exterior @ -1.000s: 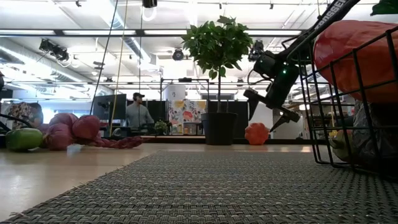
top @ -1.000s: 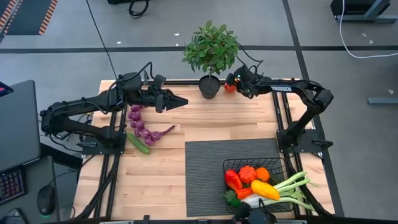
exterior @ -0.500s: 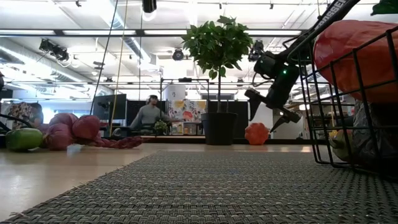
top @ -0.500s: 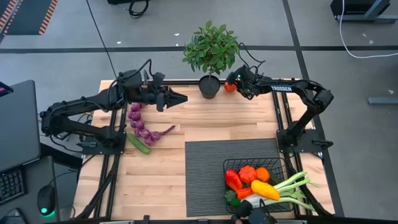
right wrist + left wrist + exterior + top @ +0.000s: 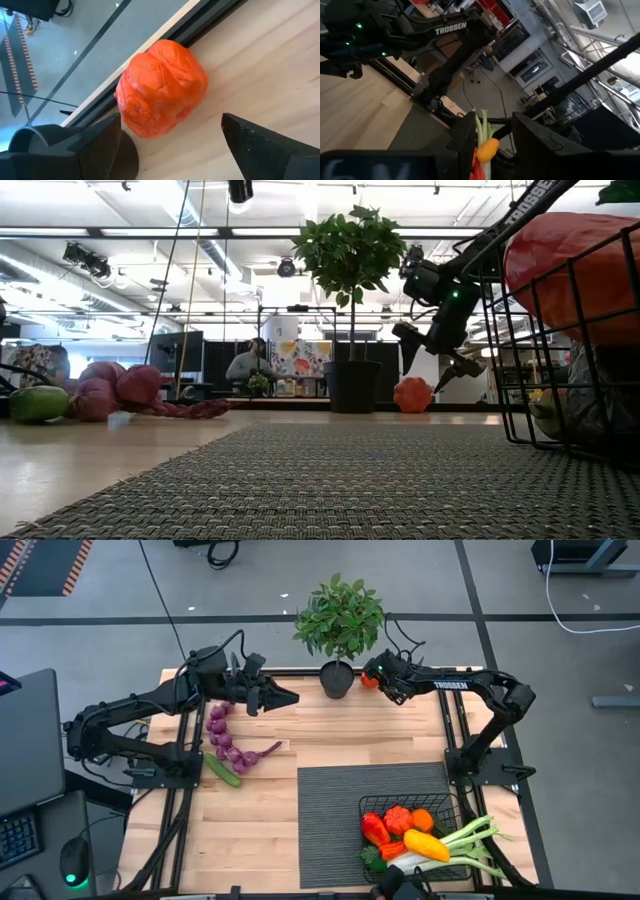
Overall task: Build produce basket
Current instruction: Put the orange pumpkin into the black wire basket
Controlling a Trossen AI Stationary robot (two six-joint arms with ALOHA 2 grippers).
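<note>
A red-orange toy pepper [image 5: 162, 92] rests on its side on the wood at the table's far edge, beside the plant pot; the high view shows the pepper [image 5: 368, 683] there too. My right gripper [image 5: 170, 122] is open and hovers just above it, one finger on each side, touching nothing. In the low view the right gripper [image 5: 440, 358] hangs above and right of the pepper [image 5: 412, 395]. The black wire basket [image 5: 448, 802] sits at the near right corner of the dark mat, holding several vegetables. My left gripper [image 5: 288, 697] is mostly closed, in the air near the purple produce [image 5: 226, 743].
The potted plant [image 5: 338, 675] stands just left of the pepper, close to the right gripper. A green cucumber [image 5: 222, 770] lies by the purple produce on the left. A leek [image 5: 478, 840] sticks out over the basket's right side. The dark ribbed mat [image 5: 330, 825] covers the near middle.
My right gripper has turned slightly over the pepper, staying open. My left gripper has drifted slightly toward the far edge. The produce and the basket have stayed where they were.
</note>
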